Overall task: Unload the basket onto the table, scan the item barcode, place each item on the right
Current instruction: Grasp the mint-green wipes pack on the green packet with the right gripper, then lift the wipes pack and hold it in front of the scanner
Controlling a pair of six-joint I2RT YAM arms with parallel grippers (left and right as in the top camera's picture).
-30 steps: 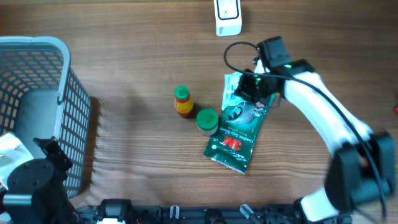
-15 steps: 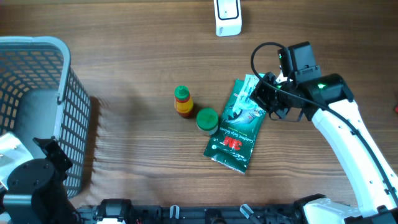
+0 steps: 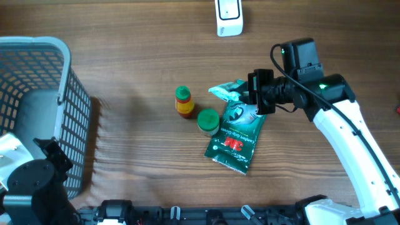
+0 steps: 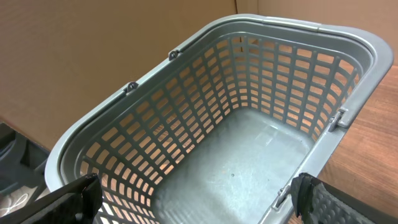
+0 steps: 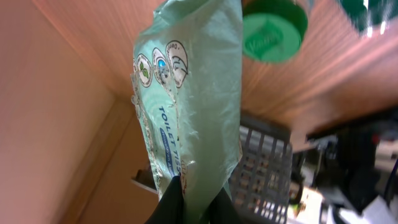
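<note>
The right arm has drawn back toward 3 o'clock and turned its wrist, so the pale green packet point(image 3: 226, 91) now sticks out toward 9 o'clock, lifted off the bench point(image 3: 125, 50). The right tool point(image 3: 252, 95) is pinched shut on one end of that packet, probably to leave both printed faces bare for reading. The packet hangs over the upper end of the dark green pouch point(image 3: 234, 134), which lies flat. At 9 o'clock from the pouch stand a green-lidded jar point(image 3: 208, 120) and a small bottle point(image 3: 183, 102). The white scanner point(image 3: 229, 15) sits at 12 o'clock, well apart. The left tool point(image 4: 196, 202), spread wide and empty, waits above the grey basket point(image 4: 348, 68), seemingly kept clear.
</note>
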